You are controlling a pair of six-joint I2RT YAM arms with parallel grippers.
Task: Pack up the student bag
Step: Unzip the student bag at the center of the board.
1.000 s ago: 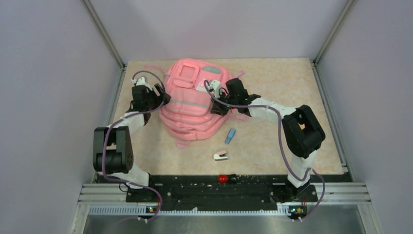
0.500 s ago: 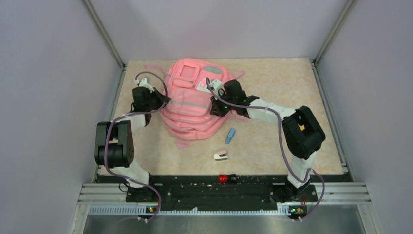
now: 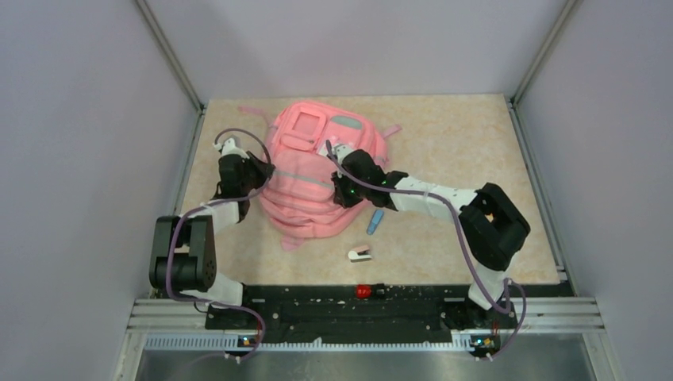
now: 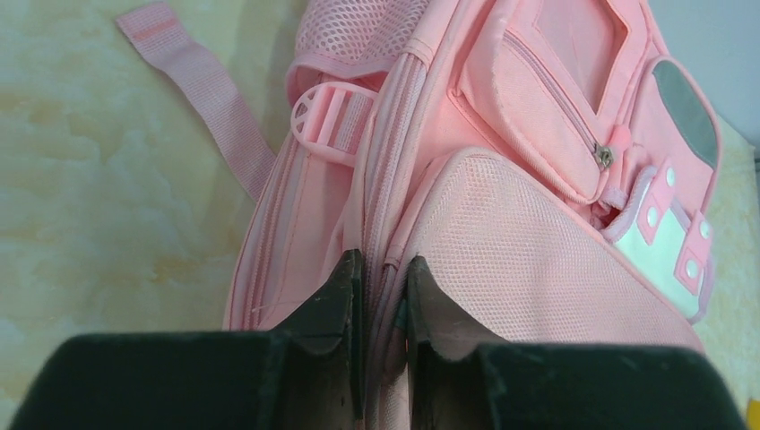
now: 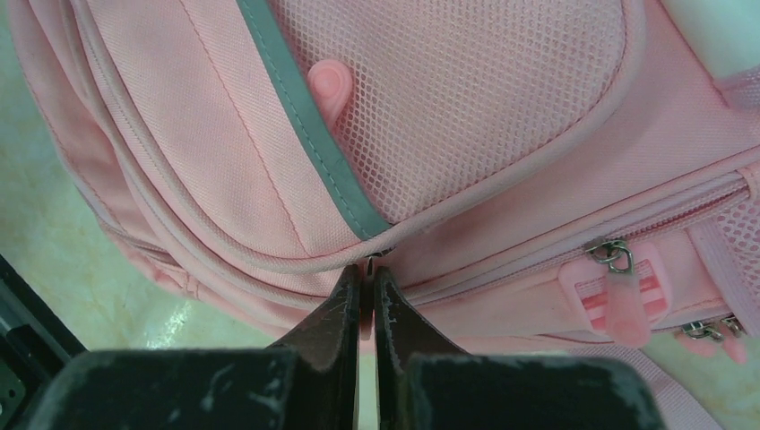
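We find the student bag [image 3: 313, 178] lying front-up on the table [image 3: 460, 135], towards the far side and a little left of the middle, between the two arms. The left gripper [image 4: 383, 270] is at the bag's left flank, its jaws nearly together and pinching a ridge of pink fabric beside the mesh panel, so we take it to be holding the bag steady. The right gripper [image 5: 367, 279] is at the bag's right side with its jaws clenched; a small metal zip pull [image 5: 371, 261] shows just at their tips, and we judge that it is gripped there, though little of it shows. We take the step in hand to be opening a zipped compartment: one arm anchors, the other is set to draw the slider. A thin blue item [image 3: 375, 221] and a small white item [image 3: 359, 254] lie on the table near the bag's right side, not yet packed. The next move, as we see it, calls for the right arm to follow the curve of the zip without tearing free of the pull, while the left grip stays firm enough that the soft bag does not slide along with it.
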